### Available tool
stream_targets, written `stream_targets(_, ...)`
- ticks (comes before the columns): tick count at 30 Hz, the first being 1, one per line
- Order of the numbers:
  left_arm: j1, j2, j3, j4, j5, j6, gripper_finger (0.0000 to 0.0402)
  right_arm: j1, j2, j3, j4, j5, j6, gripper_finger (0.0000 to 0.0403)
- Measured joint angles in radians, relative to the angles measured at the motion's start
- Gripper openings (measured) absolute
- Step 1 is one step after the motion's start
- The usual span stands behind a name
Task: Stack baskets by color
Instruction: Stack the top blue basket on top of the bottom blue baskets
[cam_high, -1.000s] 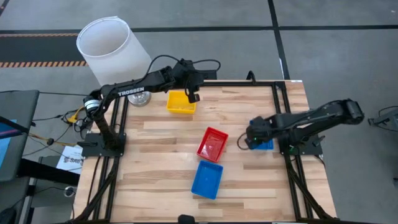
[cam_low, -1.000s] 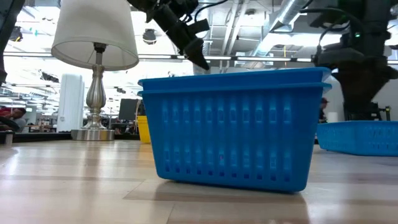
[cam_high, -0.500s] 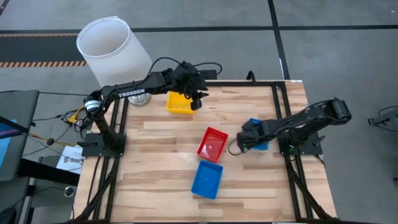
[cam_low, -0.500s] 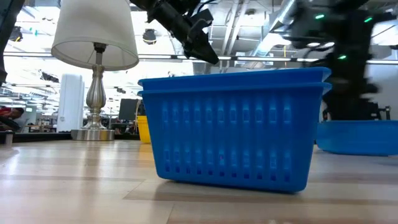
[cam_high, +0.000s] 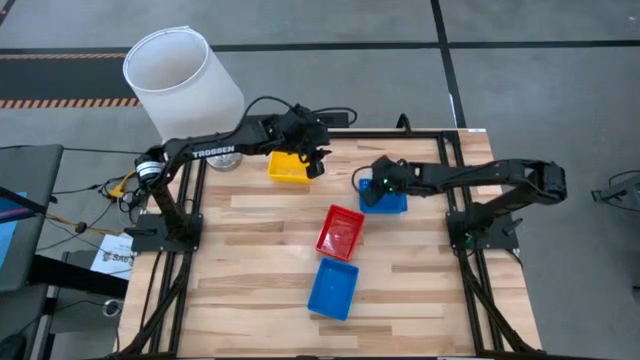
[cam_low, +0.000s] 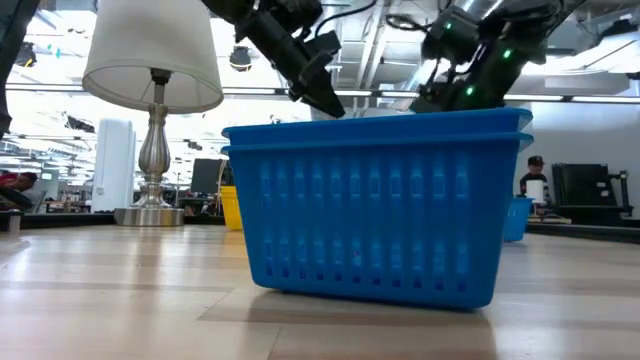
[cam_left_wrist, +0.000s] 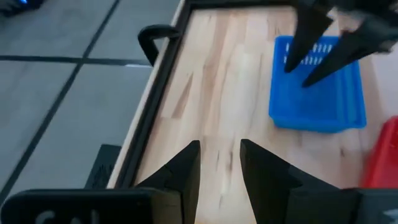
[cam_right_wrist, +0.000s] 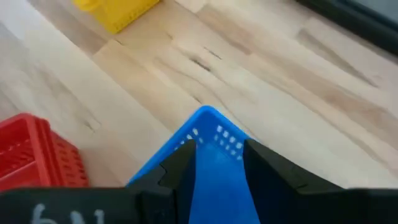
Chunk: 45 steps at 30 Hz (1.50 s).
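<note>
Wooden boards make up the table where a blue basket rests, below the right gripper's parted jaws. Next, I think, it must go onto the blue stack, well away from those jaws. The left gripper hovers beside the yellow basket, jaws apart, empty.

Overhead, tabletop-level, two wrist cameras, perhaps overlapping
</note>
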Motion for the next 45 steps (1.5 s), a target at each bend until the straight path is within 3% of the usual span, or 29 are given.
stream_targets(8, 0.005, 0.117, -0.030, 0.221, 0.201, 0.045, 0.0129, 0.105, -0.246, 0.042, -0.235, 0.001, 0.151, 0.0157)
stream_targets(10, -0.012, 0.165, -0.014, 0.276, 0.206, 0.016, 0.0149, 0.139, -0.303, 0.042, -0.260, 0.005, 0.182, 0.0157)
stream_targets(13, -0.046, 0.234, 0.033, 0.300, 0.132, -0.065, 0.0180, 0.185, -0.361, 0.042, -0.284, 0.035, 0.227, 0.0157)
stream_targets(18, -0.102, 0.336, 0.167, 0.212, 0.018, -0.074, 0.0209, 0.233, -0.400, 0.042, -0.301, 0.082, 0.233, 0.0157)
stream_targets(27, -0.160, 0.555, 0.553, -0.152, -0.196, -0.161, 0.0213, 0.238, -0.395, 0.042, -0.322, 0.082, 0.232, 0.0157)
stream_targets(33, -0.150, 0.681, 0.678, -0.251, -0.078, -0.139, 0.0213, 0.258, -0.389, 0.042, -0.373, 0.090, 0.227, 0.0157)
stream_targets(39, -0.150, 0.698, 0.683, -0.251, -0.113, -0.117, 0.0210, 0.292, -0.388, 0.042, -0.399, 0.125, 0.232, 0.0157)
stream_targets(45, -0.150, 0.699, 0.680, -0.266, -0.084, -0.076, 0.0144, 0.299, -0.388, 0.042, -0.400, 0.156, 0.228, 0.0157)
